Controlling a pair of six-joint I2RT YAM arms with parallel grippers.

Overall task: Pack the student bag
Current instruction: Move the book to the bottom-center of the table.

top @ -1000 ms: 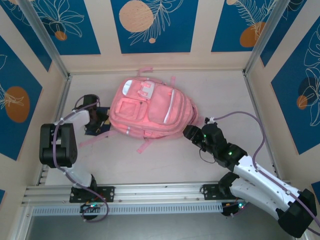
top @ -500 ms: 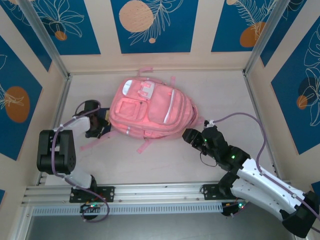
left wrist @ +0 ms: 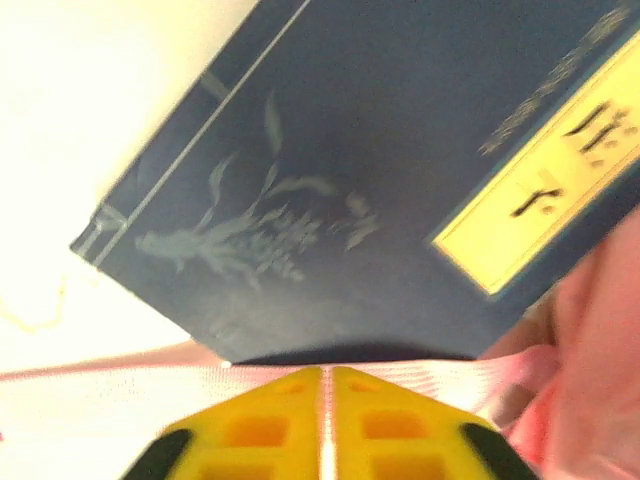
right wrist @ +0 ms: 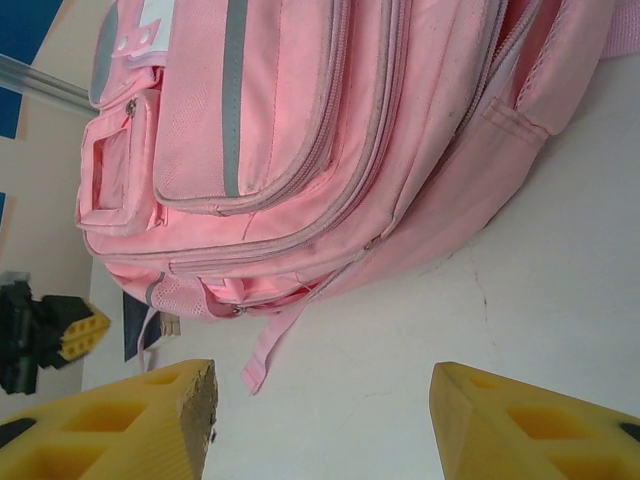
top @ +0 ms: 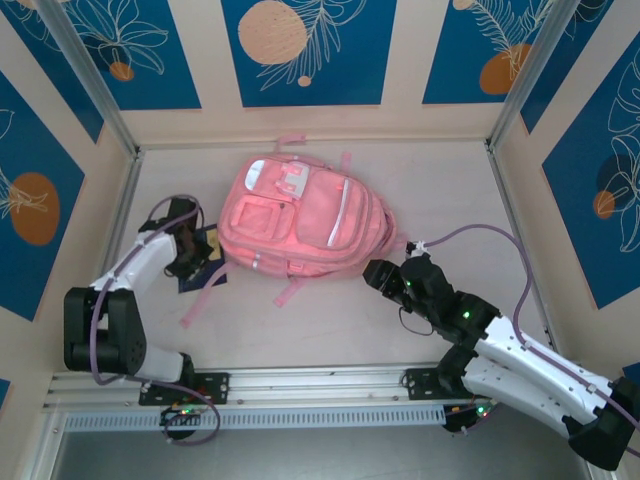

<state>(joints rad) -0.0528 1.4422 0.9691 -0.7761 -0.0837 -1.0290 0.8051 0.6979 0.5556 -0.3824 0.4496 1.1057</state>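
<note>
The student bag (top: 300,220) lies flat in the middle of the table, a large pink backpack with its zips closed; its lower side shows close up (right wrist: 300,130). A dark blue book (top: 193,277) with a yellow label lies at its left edge (left wrist: 330,200). One pink strap (top: 203,300) crosses the book's near edge (left wrist: 100,400). My left gripper (top: 195,262) (left wrist: 327,372) is over the book, shut on that strap. My right gripper (top: 372,270) (right wrist: 325,400) stands open by the bag's lower right corner, with nothing between its fingers.
Wooden walls with blue panels enclose the table on three sides. A metal rail (top: 300,385) runs along the near edge. Bare tabletop (top: 330,320) lies in front of the bag. A shorter strap (right wrist: 262,350) trails from the bag's underside.
My left gripper has shut over the strap by the book. The strap's loose end has swung toward the near edge, and the left elbow has dropped lower. The right arm has barely moved.
</note>
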